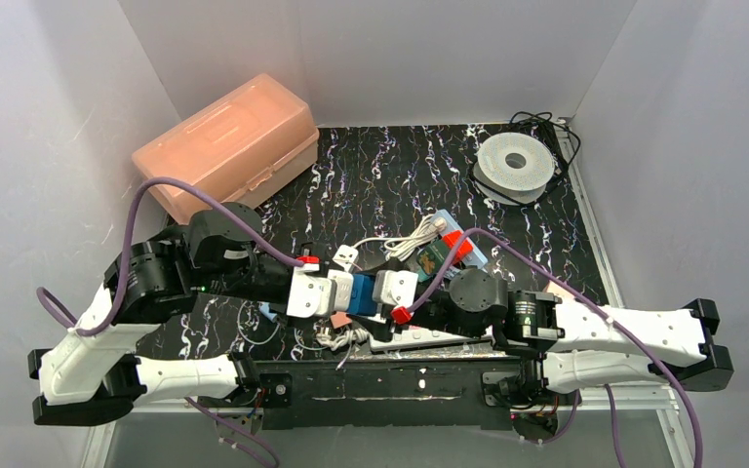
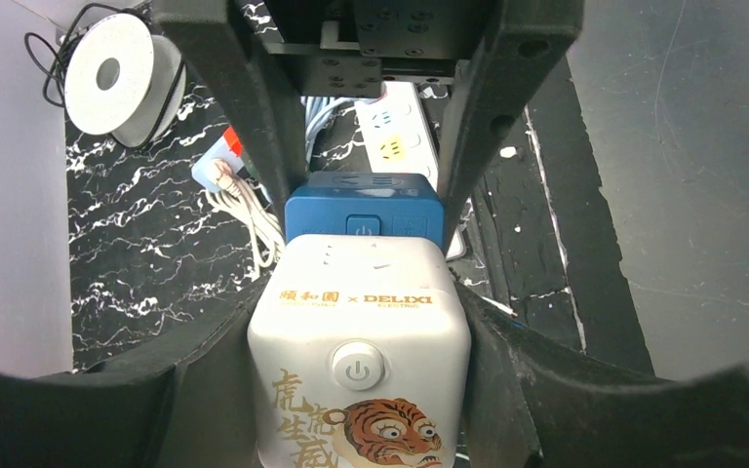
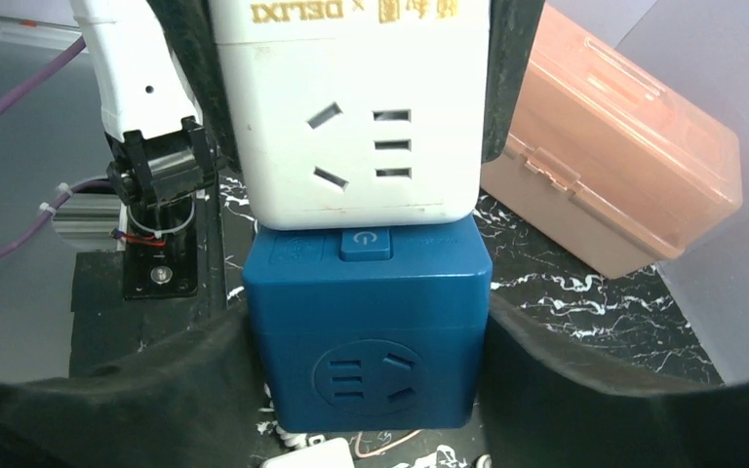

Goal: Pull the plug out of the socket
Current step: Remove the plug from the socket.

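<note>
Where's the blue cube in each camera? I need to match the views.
Top external: blue cube, low centre, right of the white cube.
Left wrist: upper centre, beyond the white cube.
Right wrist: lower centre, under the white cube.
Shared landmark: the white cube, pressed against it in all views.

**White cube socket** (image 2: 359, 341): rounded body, round power button, orange tiger print, DELIXI lettering. Three-slot and two-slot openings on one side face.
**Blue cube socket** (image 3: 366, 331): square power button, round-framed outlet on side face.
Cubes mated face to face, in line, still joined. Pair at centre-front in top view.
</note>
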Robot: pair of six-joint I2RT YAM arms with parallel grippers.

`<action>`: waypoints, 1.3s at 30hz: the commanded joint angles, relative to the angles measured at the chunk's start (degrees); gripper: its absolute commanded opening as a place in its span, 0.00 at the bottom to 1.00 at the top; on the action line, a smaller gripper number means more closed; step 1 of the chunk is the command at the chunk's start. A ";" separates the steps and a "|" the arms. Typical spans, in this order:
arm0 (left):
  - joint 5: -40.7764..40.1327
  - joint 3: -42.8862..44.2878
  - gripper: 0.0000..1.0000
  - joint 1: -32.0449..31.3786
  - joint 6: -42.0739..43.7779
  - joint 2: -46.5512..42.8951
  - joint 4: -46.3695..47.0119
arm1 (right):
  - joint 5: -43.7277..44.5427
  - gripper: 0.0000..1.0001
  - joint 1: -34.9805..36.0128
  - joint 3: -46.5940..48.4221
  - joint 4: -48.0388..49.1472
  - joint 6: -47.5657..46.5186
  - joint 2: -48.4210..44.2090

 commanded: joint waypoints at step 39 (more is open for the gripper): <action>4.62 8.02 0.00 0.20 -1.45 0.60 4.35 | -7.59 0.08 -1.36 3.58 8.34 2.91 3.39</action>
